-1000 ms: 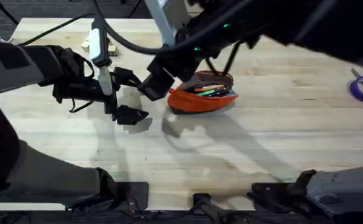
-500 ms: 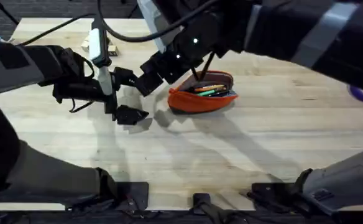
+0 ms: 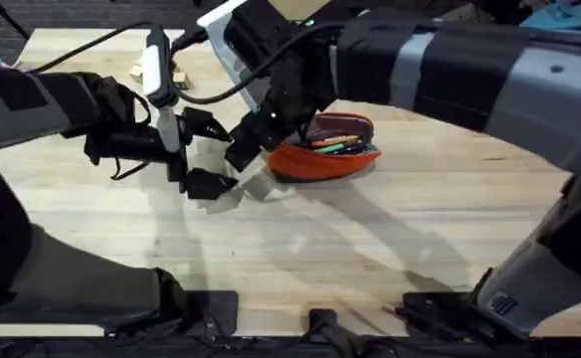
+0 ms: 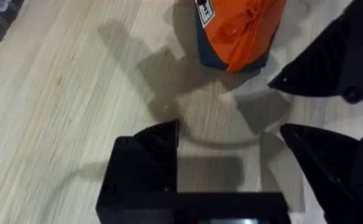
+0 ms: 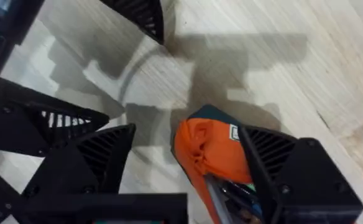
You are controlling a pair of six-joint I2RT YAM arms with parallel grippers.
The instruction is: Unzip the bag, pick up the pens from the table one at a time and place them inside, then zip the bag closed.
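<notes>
Both fingers of the right gripper (image 5: 184,158) flank the bag's (image 5: 209,152) end.

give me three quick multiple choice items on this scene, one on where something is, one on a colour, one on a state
1. The right gripper is
A. at the bag's end
B. at the table's near edge
C. on the scissors

2. The bag is mainly
A. blue
B. orange
C. white

3. The bag's zipper is
A. shut
B. open, pens showing inside
C. torn off

A: in the right wrist view its fingers flank the pouch's end.
B: orange fabric.
B: pens lie visible in the gap.
</notes>
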